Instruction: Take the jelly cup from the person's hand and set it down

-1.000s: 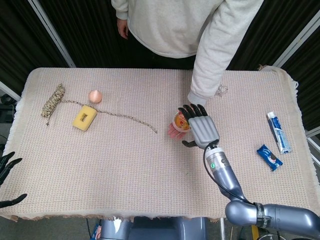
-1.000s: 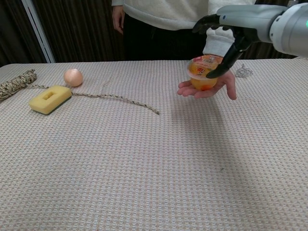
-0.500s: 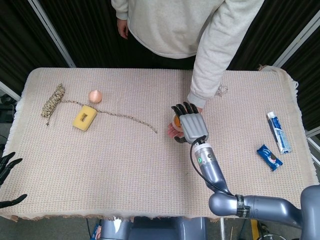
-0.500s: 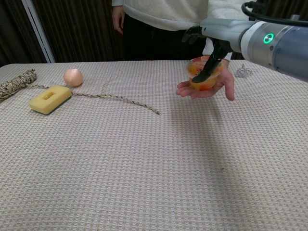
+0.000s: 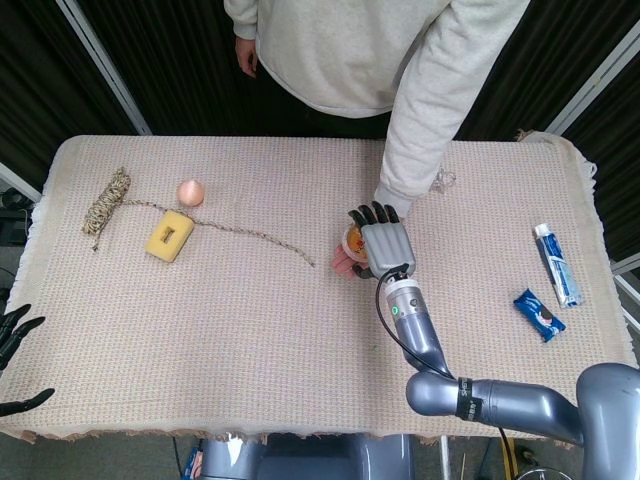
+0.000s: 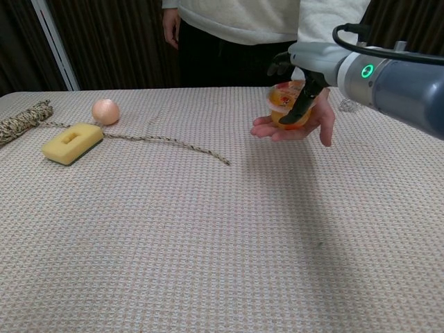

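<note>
Over the far middle of the tabletop (image 6: 208,229), the person's hand (image 6: 295,127) is held palm up with the jelly cup (image 6: 286,103) resting on it. Right hand (image 5: 381,243) sits above and around the cup; in the chest view the thumb comes down the cup's near side and the fingers (image 6: 280,61) reach over the far rim. Contact looks likely, but whether the grip is firm cannot be told; the cup's weight seems to lie on the palm. Left hand (image 5: 12,340) at the near left edge, fingers spread, holding nothing.

Step in hand, by judgement: the take itself, closing on the cup. Lift not yet made.

Next move calls for a firm squeeze across the cup's sides without crushing it, then a straight rise clear of the palm, and a carry to bare cloth nearby.

Elsewhere: rope (image 5: 105,200), sponge (image 5: 170,236) and an onion (image 5: 190,192) at left; a tube (image 5: 556,264) and snack packet (image 5: 539,313) at right.
</note>
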Robot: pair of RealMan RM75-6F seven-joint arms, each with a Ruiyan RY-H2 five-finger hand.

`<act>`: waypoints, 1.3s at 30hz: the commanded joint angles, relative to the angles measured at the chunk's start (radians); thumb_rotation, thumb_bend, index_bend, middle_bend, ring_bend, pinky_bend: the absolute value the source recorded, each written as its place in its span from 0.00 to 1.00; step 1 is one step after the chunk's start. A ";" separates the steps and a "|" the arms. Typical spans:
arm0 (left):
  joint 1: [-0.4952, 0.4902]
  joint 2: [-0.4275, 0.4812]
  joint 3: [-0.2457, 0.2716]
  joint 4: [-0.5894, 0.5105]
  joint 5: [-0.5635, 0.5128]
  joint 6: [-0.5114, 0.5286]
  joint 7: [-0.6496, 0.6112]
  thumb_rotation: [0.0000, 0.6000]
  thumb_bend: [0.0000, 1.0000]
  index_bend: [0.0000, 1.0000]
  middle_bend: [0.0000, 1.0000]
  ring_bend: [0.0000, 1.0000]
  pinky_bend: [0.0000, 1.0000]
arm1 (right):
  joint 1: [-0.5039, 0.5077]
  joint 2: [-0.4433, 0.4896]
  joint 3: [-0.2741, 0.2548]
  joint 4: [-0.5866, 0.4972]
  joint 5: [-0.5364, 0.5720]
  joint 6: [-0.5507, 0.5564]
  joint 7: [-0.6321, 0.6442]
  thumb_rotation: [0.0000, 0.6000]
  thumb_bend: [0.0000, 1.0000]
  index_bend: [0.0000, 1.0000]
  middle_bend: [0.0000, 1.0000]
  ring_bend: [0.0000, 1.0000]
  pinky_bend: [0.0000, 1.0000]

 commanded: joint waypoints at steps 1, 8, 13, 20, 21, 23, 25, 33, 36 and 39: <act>0.000 0.000 0.000 0.000 0.000 0.000 -0.002 1.00 0.15 0.13 0.00 0.00 0.00 | 0.011 -0.012 -0.001 0.023 0.017 -0.001 -0.002 1.00 0.17 0.18 0.11 0.05 0.08; -0.001 0.002 0.001 0.000 0.000 -0.002 -0.004 1.00 0.15 0.13 0.00 0.00 0.00 | 0.016 -0.031 -0.008 0.056 0.003 0.024 0.006 1.00 0.22 0.37 0.35 0.28 0.31; -0.001 0.002 0.001 0.000 0.001 -0.002 -0.005 1.00 0.15 0.13 0.00 0.00 0.00 | 0.011 -0.043 -0.014 0.068 -0.034 0.043 0.031 1.00 0.23 0.49 0.48 0.42 0.49; -0.001 0.001 0.001 0.001 0.001 -0.001 -0.004 1.00 0.15 0.13 0.00 0.00 0.00 | -0.005 -0.015 -0.013 0.010 -0.082 0.076 0.048 1.00 0.24 0.50 0.49 0.43 0.49; -0.001 0.001 0.001 0.001 0.001 -0.001 -0.003 1.00 0.15 0.13 0.00 0.00 0.00 | -0.011 -0.003 -0.011 -0.011 -0.088 0.085 0.050 1.00 0.24 0.50 0.49 0.44 0.49; -0.001 0.001 0.001 0.001 0.001 -0.002 -0.003 1.00 0.15 0.13 0.00 0.00 0.00 | -0.022 0.018 -0.013 -0.042 -0.100 0.097 0.051 1.00 0.24 0.50 0.49 0.44 0.49; -0.001 0.001 0.001 0.001 0.001 -0.002 -0.003 1.00 0.15 0.13 0.00 0.00 0.00 | -0.040 0.049 -0.024 -0.085 -0.119 0.113 0.051 1.00 0.24 0.50 0.49 0.44 0.49; -0.001 0.001 0.002 0.000 0.004 -0.001 0.001 1.00 0.15 0.13 0.00 0.00 0.00 | -0.179 0.227 -0.120 -0.286 -0.217 0.196 0.087 1.00 0.24 0.50 0.49 0.44 0.49; 0.000 0.001 0.002 -0.001 0.004 0.001 0.005 1.00 0.15 0.13 0.00 0.00 0.00 | -0.243 0.277 -0.174 -0.328 -0.249 0.213 0.130 1.00 0.24 0.50 0.49 0.44 0.49; 0.001 0.000 0.001 -0.003 0.002 0.002 0.009 1.00 0.15 0.13 0.00 0.00 0.00 | -0.297 0.302 -0.226 -0.333 -0.273 0.212 0.182 1.00 0.24 0.50 0.49 0.44 0.49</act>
